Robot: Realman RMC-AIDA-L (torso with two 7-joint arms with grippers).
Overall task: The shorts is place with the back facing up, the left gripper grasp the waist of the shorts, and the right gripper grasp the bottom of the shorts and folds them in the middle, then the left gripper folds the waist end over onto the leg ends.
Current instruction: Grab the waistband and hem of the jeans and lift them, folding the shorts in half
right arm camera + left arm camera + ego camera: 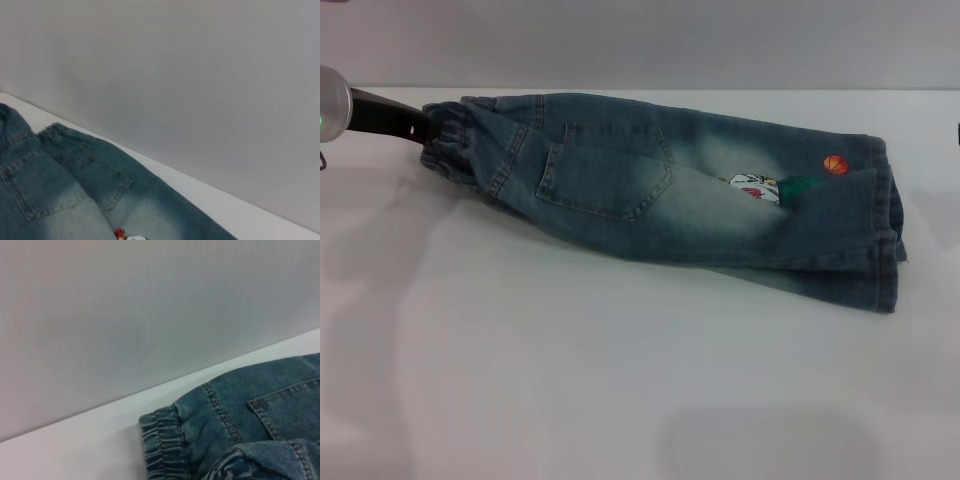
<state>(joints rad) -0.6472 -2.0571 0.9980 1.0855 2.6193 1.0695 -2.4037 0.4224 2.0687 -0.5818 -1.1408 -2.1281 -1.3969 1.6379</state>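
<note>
The faded blue denim shorts (660, 190) lie on the white table, folded in half lengthwise with one back pocket (605, 170) facing up. The puckered waist (450, 150) is at the left. The leg ends (880, 240) are at the right, stacked, near the cartoon print (755, 187) and orange ball (835, 164). My left gripper (420, 132) reaches in from the left edge and is shut on the waist band. The left wrist view shows the gathered waist (160, 440) close up. A dark sliver at the right edge is my right gripper (957, 135), apart from the shorts.
The white table (570, 380) stretches wide in front of the shorts. A plain grey wall (640, 40) rises behind the table's far edge. The right wrist view shows the shorts' pockets (75, 190) and that wall.
</note>
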